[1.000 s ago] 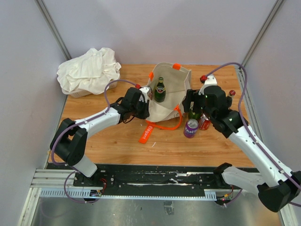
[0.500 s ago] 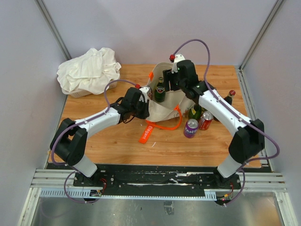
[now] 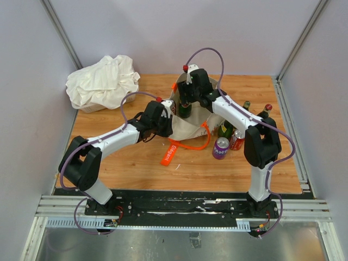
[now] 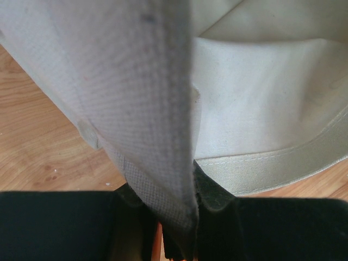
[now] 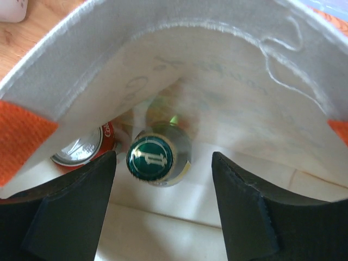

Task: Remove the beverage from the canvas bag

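The beige canvas bag (image 3: 190,126) with orange handles (image 3: 199,143) lies mid-table, its mouth held open. My left gripper (image 3: 163,118) is shut on the bag's rim; in the left wrist view the canvas (image 4: 152,109) is pinched between the gripper's (image 4: 193,204) jaws. My right gripper (image 3: 190,93) hovers open at the bag's mouth. In the right wrist view the gripper (image 5: 163,166) straddles a green bottle with a green cap (image 5: 152,157), nearer the left finger (image 5: 81,201), not touching. A red can (image 5: 81,145) lies in the bag beside it. The bottle also shows from above (image 3: 185,109).
A white cloth bundle (image 3: 103,81) sits at the back left. Right of the bag stand a purple can (image 3: 221,148), a red can (image 3: 237,140) and three bottles (image 3: 225,129), (image 3: 246,105), (image 3: 266,111). An orange tag (image 3: 170,153) lies in front of the bag.
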`<state>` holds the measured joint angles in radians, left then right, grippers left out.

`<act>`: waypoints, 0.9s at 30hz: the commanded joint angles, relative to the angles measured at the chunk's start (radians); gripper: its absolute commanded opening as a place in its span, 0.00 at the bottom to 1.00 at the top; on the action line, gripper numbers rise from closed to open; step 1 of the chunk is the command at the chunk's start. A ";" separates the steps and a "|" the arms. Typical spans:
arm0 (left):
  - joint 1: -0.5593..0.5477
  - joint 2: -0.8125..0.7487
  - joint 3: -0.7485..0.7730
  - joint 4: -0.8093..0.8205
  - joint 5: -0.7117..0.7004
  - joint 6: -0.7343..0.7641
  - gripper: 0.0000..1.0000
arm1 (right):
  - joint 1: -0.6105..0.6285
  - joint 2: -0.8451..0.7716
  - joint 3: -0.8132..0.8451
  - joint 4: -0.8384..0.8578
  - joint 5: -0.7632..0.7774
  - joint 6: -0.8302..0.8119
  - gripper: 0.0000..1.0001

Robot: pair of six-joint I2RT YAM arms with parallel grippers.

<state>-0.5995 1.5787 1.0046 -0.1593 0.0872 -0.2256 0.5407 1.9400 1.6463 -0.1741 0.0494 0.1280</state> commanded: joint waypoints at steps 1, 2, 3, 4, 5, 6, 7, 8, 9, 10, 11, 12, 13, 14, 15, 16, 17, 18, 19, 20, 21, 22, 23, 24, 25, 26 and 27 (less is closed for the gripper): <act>-0.010 0.041 0.021 -0.024 -0.004 -0.011 0.13 | -0.010 0.036 0.063 0.062 -0.012 -0.014 0.71; -0.010 0.044 0.022 -0.023 -0.003 -0.011 0.13 | -0.012 0.050 0.069 0.067 -0.013 -0.016 0.70; -0.010 0.045 0.023 -0.023 -0.002 -0.012 0.13 | -0.014 0.067 0.072 0.073 -0.014 -0.018 0.69; -0.010 0.047 0.025 -0.025 -0.003 -0.012 0.13 | -0.015 0.076 0.072 0.080 -0.014 -0.021 0.68; -0.010 0.049 0.027 -0.025 -0.003 -0.012 0.13 | -0.016 0.084 0.073 0.086 -0.013 -0.023 0.65; -0.010 0.052 0.028 -0.025 -0.002 -0.012 0.13 | -0.016 0.089 0.073 0.092 -0.010 -0.024 0.63; -0.010 0.054 0.030 -0.025 -0.001 -0.012 0.13 | -0.016 0.095 0.069 0.098 -0.010 -0.024 0.60; -0.010 0.056 0.030 -0.025 -0.002 -0.012 0.13 | -0.017 0.098 0.064 0.106 -0.009 -0.025 0.55; -0.010 0.057 0.032 -0.025 -0.002 -0.012 0.13 | -0.018 0.101 0.060 0.112 -0.007 -0.024 0.50; -0.010 0.058 0.033 -0.025 -0.002 -0.012 0.13 | -0.018 0.104 0.056 0.114 -0.003 -0.024 0.45; -0.010 0.059 0.034 -0.025 -0.002 -0.012 0.13 | -0.018 0.107 0.053 0.113 0.003 -0.024 0.41; -0.010 0.059 0.032 -0.024 -0.001 -0.013 0.13 | -0.018 0.110 0.050 0.113 0.006 -0.024 0.39; -0.010 0.059 0.032 -0.023 -0.002 -0.014 0.13 | -0.018 0.111 0.044 0.115 0.006 -0.024 0.36; -0.010 0.058 0.032 -0.023 -0.002 -0.014 0.13 | -0.019 0.112 0.040 0.116 0.006 -0.026 0.32; -0.010 0.057 0.032 -0.022 -0.003 -0.014 0.13 | -0.019 0.114 0.037 0.116 0.004 -0.032 0.23; -0.010 0.058 0.032 -0.021 -0.005 -0.014 0.13 | -0.019 0.115 0.036 0.114 0.006 -0.035 0.09; -0.010 0.058 0.031 -0.020 -0.005 -0.012 0.13 | -0.019 0.113 0.037 0.113 0.003 -0.039 0.03; -0.010 0.061 0.030 -0.020 -0.006 -0.012 0.13 | -0.019 0.111 0.039 0.111 -0.003 -0.043 0.01; -0.010 0.061 0.030 -0.019 -0.006 -0.012 0.13 | -0.021 0.107 0.039 0.114 -0.012 -0.049 0.01; -0.010 0.060 0.029 -0.018 -0.006 -0.011 0.13 | -0.021 0.101 0.039 0.120 -0.021 -0.056 0.01; -0.010 0.060 0.027 -0.015 -0.007 -0.012 0.13 | -0.021 0.095 0.040 0.123 -0.033 -0.063 0.01; -0.010 0.061 0.025 -0.013 -0.007 -0.012 0.13 | -0.021 0.088 0.046 0.123 -0.044 -0.073 0.01; -0.010 0.061 0.024 -0.011 -0.009 -0.011 0.13 | -0.021 0.082 0.056 0.121 -0.055 -0.083 0.01; -0.010 0.061 0.023 -0.011 -0.012 -0.011 0.13 | -0.021 0.075 0.069 0.115 -0.067 -0.089 0.01; -0.010 0.061 0.023 -0.010 -0.015 -0.009 0.13 | -0.021 0.065 0.081 0.109 -0.077 -0.096 0.01; -0.010 0.061 0.023 -0.009 -0.018 -0.008 0.13 | -0.021 0.052 0.091 0.107 -0.088 -0.101 0.01; -0.010 0.061 0.023 -0.007 -0.020 -0.006 0.13 | -0.020 0.035 0.098 0.106 -0.098 -0.106 0.01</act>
<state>-0.5995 1.6093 1.0267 -0.1486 0.0799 -0.2291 0.5274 2.0369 1.6913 -0.0837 0.0078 0.0654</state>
